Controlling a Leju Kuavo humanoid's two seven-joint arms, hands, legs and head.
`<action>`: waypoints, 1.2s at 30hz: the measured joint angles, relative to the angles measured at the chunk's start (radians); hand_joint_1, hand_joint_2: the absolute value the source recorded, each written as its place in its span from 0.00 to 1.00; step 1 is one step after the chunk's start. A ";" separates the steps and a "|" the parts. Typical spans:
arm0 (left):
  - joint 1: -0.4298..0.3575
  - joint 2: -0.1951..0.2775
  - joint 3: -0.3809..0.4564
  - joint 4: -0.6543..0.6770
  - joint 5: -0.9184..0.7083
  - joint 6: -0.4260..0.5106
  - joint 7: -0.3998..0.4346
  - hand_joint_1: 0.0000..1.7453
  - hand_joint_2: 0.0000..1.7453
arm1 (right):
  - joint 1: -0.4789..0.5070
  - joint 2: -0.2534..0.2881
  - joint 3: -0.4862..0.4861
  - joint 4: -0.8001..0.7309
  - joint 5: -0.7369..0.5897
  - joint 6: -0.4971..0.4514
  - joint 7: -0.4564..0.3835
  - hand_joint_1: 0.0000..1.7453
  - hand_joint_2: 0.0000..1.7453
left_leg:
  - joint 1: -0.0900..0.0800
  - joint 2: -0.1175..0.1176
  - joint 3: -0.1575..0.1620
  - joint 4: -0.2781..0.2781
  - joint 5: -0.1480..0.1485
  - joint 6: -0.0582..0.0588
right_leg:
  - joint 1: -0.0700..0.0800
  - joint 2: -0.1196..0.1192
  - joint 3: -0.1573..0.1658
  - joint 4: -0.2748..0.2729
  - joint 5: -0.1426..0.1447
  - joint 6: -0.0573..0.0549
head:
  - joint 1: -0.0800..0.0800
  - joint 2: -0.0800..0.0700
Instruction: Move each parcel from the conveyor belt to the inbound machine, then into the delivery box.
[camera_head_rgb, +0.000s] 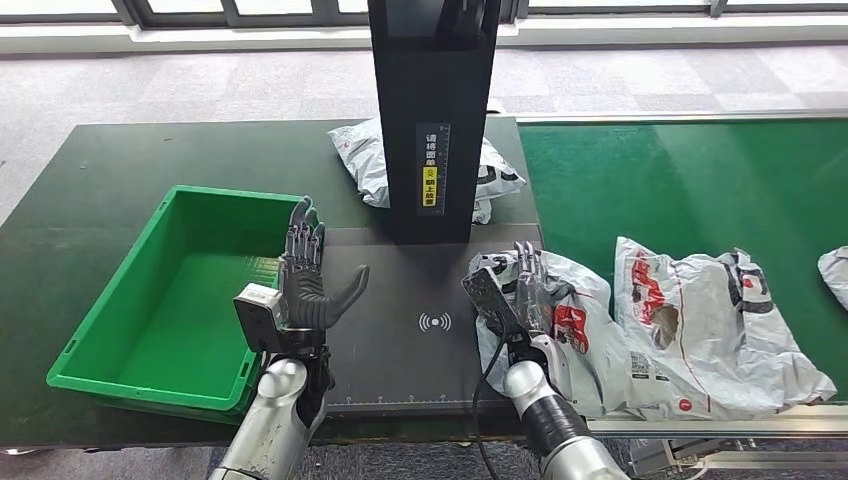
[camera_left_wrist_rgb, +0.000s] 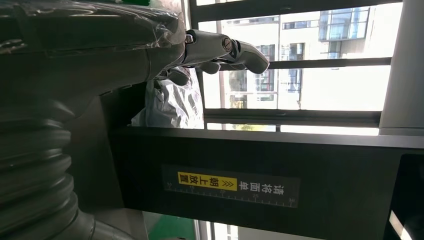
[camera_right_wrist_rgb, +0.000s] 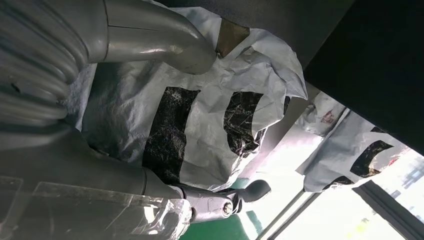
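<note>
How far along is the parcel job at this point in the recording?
Early. The green delivery box looks empty, so no parcel shows as finished. In hand: the right hand is on a grey parcel at the edge of the inbound machine's black plate; a firm grip can't be confirmed. The left hand is open over the box's rim. Left: another parcel on the conveyor belt, one more at the right edge.

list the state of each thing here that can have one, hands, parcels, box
left hand: open, raised over the scanner plate, holding nothing
right hand: gripping the nearest parcel
nearest parcel: crumpled, at the plate's edge
second parcel: lying flat on the belt
parcel behind the machine column: lying untouched
green box: empty
</note>
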 joint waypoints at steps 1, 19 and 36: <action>0.000 0.000 0.000 0.000 -0.001 0.000 0.000 0.00 1.00 | 0.002 0.000 0.000 0.000 -0.003 -0.027 -0.021 0.00 1.00 | 0.000 0.000 0.000 0.000 0.000 0.000 | 0.000 0.000 0.000 0.000 0.000 0.000 | 0.000 0.000; -0.031 -0.003 -0.160 -0.011 -0.092 0.031 0.000 0.00 1.00 | 0.311 0.039 -0.156 -1.122 -0.102 -0.270 -0.447 0.00 1.00 | -0.002 -0.002 -0.004 0.001 -0.002 0.002 | -0.002 -0.001 -0.004 -0.001 -0.001 0.001 | 0.000 0.000; -0.216 -0.047 -0.399 0.266 -0.195 0.068 0.198 0.00 1.00 | 0.325 0.038 -0.170 -1.269 -0.111 -0.269 -0.446 0.00 1.00 | -0.002 -0.002 -0.004 0.001 -0.001 0.002 | -0.002 -0.001 -0.003 -0.001 0.000 0.001 | 0.000 0.000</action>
